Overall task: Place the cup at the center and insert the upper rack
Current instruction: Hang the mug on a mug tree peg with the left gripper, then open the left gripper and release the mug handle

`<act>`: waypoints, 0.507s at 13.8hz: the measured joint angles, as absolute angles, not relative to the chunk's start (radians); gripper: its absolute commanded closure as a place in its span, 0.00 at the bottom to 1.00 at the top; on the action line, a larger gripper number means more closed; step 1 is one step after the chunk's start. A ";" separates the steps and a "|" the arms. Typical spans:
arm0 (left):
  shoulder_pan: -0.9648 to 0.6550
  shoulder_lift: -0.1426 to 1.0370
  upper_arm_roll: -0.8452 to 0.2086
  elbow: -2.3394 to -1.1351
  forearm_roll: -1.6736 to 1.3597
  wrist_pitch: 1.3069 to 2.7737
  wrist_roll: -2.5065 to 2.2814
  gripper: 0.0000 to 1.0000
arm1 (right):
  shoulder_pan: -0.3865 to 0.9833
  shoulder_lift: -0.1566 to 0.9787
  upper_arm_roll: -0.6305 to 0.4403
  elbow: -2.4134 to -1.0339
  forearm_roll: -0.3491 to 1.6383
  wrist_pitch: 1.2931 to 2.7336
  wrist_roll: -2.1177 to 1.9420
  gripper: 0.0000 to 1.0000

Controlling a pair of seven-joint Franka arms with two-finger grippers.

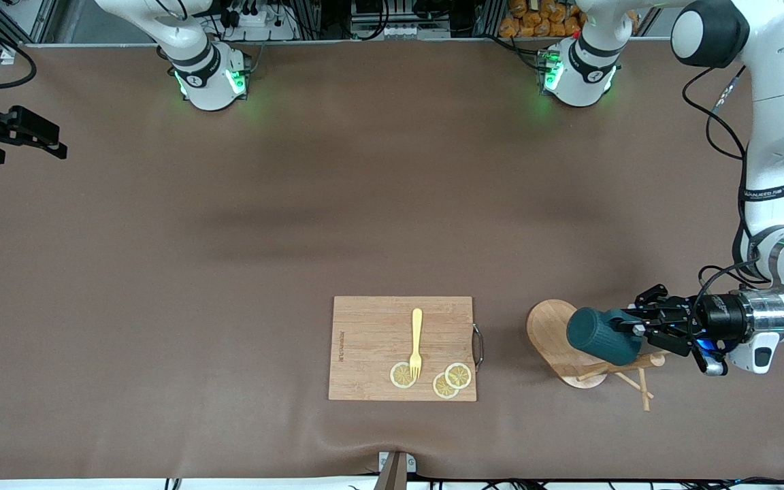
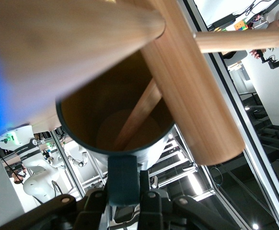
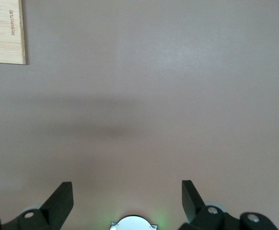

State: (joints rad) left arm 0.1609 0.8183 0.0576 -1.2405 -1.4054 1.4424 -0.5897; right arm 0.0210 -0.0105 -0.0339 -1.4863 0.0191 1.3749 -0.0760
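The left gripper (image 1: pixel 639 329) was clamped on the loop handle of the teal cup (image 1: pixel 595 335), holding it on its side over the mug tree (image 1: pixel 555 335) at the left arm's end of the table. The cup's long axis ran roughly level, closed bottom pointing toward the cutting board (image 1: pixel 371 347) and open mouth facing back at the gripper. In the left wrist view a thin peg (image 2: pixel 138 114) of the mug tree reached into the cup's mustard-yellow inside (image 2: pixel 111 112), with the round post (image 2: pixel 197 91) just beside the rim (so the cup appeared threaded on that peg, not free of it).

That is the relation the coming move would turn on: I judged the cup could now be let go and left on the peg, not carried toward the table's centre, which lay well apart, past the cutting board with its yellow fork (image 1: pixel 416 342) and lemon slices (image 1: pixel 452 380).

The right gripper (image 3: pixel 127 197) waited with fingers spread wide over bare tabletop at the right arm's end, much the farther of the two from the cup.
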 measured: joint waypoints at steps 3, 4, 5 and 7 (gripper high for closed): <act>0.171 0.822 0.058 -1.241 -1.405 1.442 -0.590 0.96 | 0.021 -0.011 -0.034 -1.486 0.019 1.375 -0.076 0.00; 0.172 0.823 0.058 -1.241 -1.405 1.442 -0.590 0.96 | 0.021 -0.011 -0.034 -1.486 0.019 1.375 -0.076 0.00; 0.173 0.825 0.058 -1.241 -1.405 1.442 -0.590 0.94 | 0.021 -0.011 -0.034 -1.486 0.019 1.375 -0.076 0.00; 0.173 0.830 0.058 -1.241 -1.405 1.442 -0.590 0.73 | 0.021 -0.010 -0.034 -1.486 0.019 1.375 -0.076 0.00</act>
State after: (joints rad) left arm 0.1728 0.8297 0.0580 -1.2407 -1.4055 1.4424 -0.5896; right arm 0.0215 -0.0099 -0.0339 -1.4864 0.0193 1.3749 -0.0760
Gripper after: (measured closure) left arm 0.789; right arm 0.000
